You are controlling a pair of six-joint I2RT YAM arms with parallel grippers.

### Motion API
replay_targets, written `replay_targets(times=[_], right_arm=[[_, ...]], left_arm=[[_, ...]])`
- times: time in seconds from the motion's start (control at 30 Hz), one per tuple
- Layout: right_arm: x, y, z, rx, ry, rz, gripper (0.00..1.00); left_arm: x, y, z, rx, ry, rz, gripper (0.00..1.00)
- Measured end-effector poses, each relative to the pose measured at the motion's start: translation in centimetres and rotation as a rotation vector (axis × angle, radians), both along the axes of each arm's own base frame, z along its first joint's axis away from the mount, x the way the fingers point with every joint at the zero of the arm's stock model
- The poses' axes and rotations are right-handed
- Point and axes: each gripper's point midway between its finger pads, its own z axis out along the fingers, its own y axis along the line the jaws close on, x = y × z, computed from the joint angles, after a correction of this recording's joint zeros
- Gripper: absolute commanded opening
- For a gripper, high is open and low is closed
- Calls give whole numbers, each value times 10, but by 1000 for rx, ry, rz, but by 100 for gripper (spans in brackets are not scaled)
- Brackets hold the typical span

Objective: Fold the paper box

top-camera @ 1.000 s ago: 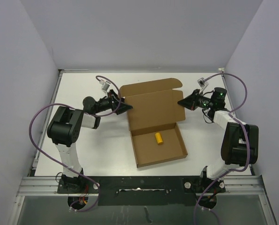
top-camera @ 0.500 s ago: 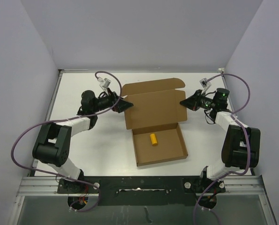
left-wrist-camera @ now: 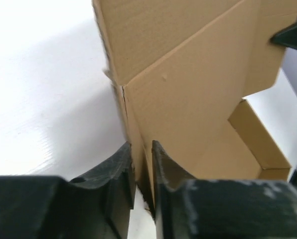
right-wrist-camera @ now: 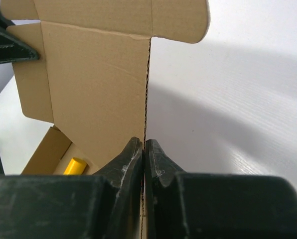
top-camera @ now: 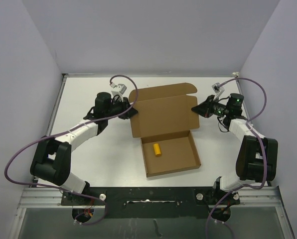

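Top view: the paper box (top-camera: 163, 124), plain brown cardboard, sits mid-table (top-camera: 103, 144), lid raised, 1 yellow cylinder (top-camera: 158, 149) in its shallow tray. Left wrist: the left gripper (left-wrist-camera: 141, 149) clamps the lid's left edge. Right wrist: the right gripper (right-wrist-camera: 144, 144) pinches the lid's right edge.

**Fig. Colours at the two-arm bench, overhead and wrist views.**
The paper box (top-camera: 163, 117) is plain, unprinted brown cardboard; in the right wrist view one crease shows as a fine dark dotted line. The small cylinder (top-camera: 158, 149) is yellow. The bench (top-camera: 113, 159) is white and the walls (top-camera: 138, 35) pale lilac-grey. The left arm (top-camera: 81, 130) and right arm (top-camera: 251, 149) alternate black and white segments; the left jaws and right jaws are black. The cables (top-camera: 264, 99) are purple, and a green light (top-camera: 234, 100) shows far right.
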Motion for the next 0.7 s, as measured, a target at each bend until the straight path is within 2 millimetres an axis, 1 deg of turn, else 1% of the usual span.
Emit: replay_targets(times=[0.07, 0.13, 0.17, 0.2, 0.27, 0.3, 0.4, 0.43, 0.5, 0.6, 0.67, 0.7], right_arm=[[-2, 4, 6, -17, -27, 11, 0], [-5, 9, 16, -37, -70, 24, 0], [-7, 12, 22, -44, -91, 34, 2], [-9, 14, 26, -49, -109, 42, 9], [-14, 18, 36, -54, -149, 68, 30], [-16, 19, 39, -49, -157, 80, 39], [-27, 25, 46, -12, -170, 149, 59], [-29, 26, 48, 0, -171, 167, 64], [-35, 25, 51, 34, -170, 205, 66], [-38, 13, 54, 64, -170, 220, 67], [-38, 4, 57, 65, -178, 216, 66], [-37, -1, 59, 57, -186, 210, 63]], left_arm=[[3, 4, -1, 28, 8, 20, 7], [7, 9, -3, 55, 7, 45, 6], [9, 11, -3, 62, 4, 53, 4], [10, 13, -3, 68, -2, 62, 3], [13, 16, -1, 78, -23, 67, 1], [14, 17, 1, 79, -42, 66, 1], [11, 16, 11, 68, -122, 21, 0], [9, 15, 14, 65, -152, 0, 0], [5, 19, 18, 70, -211, -33, 0], [5, 27, 25, 85, -285, -51, 0], [6, 32, 28, 95, -320, -56, 0], [6, 33, 29, 100, -338, -61, 0]])
